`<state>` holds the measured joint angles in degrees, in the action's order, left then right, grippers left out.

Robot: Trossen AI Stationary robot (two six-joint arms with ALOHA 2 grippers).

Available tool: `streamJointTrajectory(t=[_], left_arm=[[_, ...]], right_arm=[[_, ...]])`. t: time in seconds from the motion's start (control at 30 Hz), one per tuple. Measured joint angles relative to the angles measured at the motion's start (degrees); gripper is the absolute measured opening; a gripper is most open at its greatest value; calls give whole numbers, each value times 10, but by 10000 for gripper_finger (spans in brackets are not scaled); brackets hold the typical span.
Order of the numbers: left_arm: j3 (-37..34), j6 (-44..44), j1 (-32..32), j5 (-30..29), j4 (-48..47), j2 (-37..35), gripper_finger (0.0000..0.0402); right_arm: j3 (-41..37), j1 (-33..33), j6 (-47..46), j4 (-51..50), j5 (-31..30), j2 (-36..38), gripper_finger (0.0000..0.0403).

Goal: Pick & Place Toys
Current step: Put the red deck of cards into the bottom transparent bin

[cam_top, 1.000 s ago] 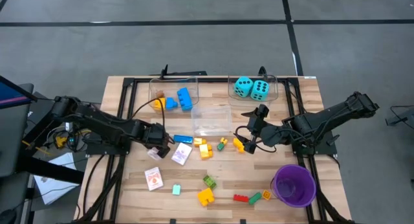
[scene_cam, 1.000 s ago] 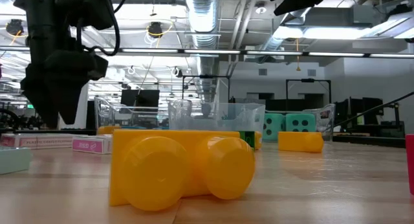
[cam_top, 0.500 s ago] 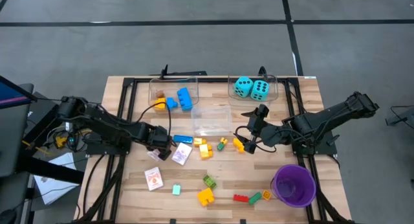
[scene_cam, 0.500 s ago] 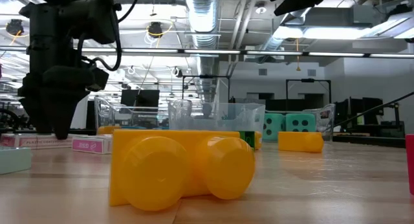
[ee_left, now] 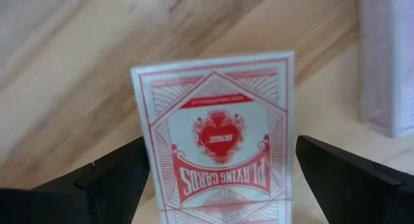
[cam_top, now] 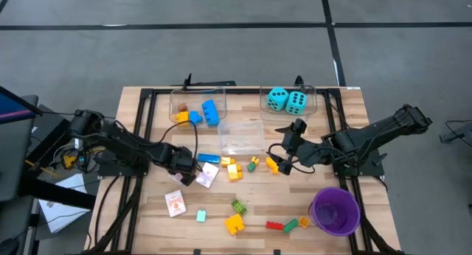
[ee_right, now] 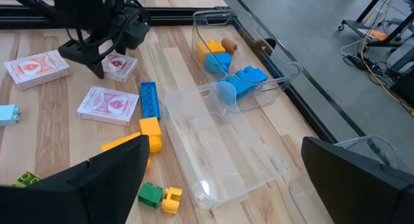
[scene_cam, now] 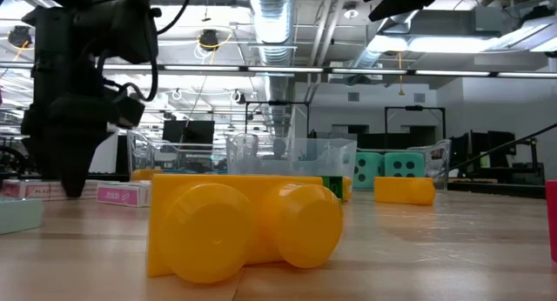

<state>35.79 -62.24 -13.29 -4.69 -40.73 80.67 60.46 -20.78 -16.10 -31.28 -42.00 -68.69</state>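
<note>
A red-and-white card pack (ee_left: 213, 120) lies flat on the wooden table, left of centre. My left gripper (ee_left: 220, 185) points down over it, open, with one finger on each long side of the pack and low to the table (scene_cam: 70, 183). Two more card packs (cam_top: 208, 174) (cam_top: 175, 203) lie close by. Small bricks (cam_top: 234, 169) are scattered across the table's middle and near side. My right gripper (cam_top: 284, 146) hangs open above the table's right half, beside a yellow brick (cam_top: 272, 164), with nothing between its fingers.
Three clear bins stand at the far side: one with blue and yellow bricks (cam_top: 198, 104), one with two turquoise dice (cam_top: 289, 100), and a middle one (cam_top: 241, 137) with nothing in it. A purple cup (cam_top: 334, 211) stands near right. A big yellow brick (scene_cam: 244, 227) lies near the front edge.
My left gripper has come down toward the table and a little toward its right, over the card pack, and stays open. The pack has not moved.
</note>
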Motion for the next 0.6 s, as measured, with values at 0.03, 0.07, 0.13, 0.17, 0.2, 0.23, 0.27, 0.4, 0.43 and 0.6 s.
streamJointTrajectory(t=[0.03, 0.07, 0.13, 0.17, 0.2, 0.23, 0.27, 0.4, 0.43, 0.6], left_arm=[[1, 0, -2, -1, -2, 8, 373], [2, -1, -3, 0, -2, 12, 373], [3, -2, -6, 2, 2, 24, 373], [3, -2, -6, 2, 2, 28, 373], [3, -6, -6, 3, 2, 30, 371], [3, -11, -6, 3, 2, 32, 369], [3, -14, -6, 2, 2, 32, 365], [3, -17, -6, 1, 4, 31, 330], [3, -18, -6, 0, 4, 31, 318], [2, -17, -6, 0, 4, 31, 301]], right_arm=[[0, 0, 0, 0, 0, 0, 395], [0, 0, 0, 0, 0, 0, 395], [0, 0, 0, 0, 0, 0, 395], [0, 0, 0, 0, 0, 0, 395], [0, 0, 0, 0, 0, 0, 395], [0, 0, 0, 0, 0, 0, 395], [0, 0, 0, 0, 0, 0, 395], [0, 0, 0, 0, 0, 0, 395], [0, 0, 0, 0, 0, 0, 395], [0, 0, 0, 0, 0, 0, 395]])
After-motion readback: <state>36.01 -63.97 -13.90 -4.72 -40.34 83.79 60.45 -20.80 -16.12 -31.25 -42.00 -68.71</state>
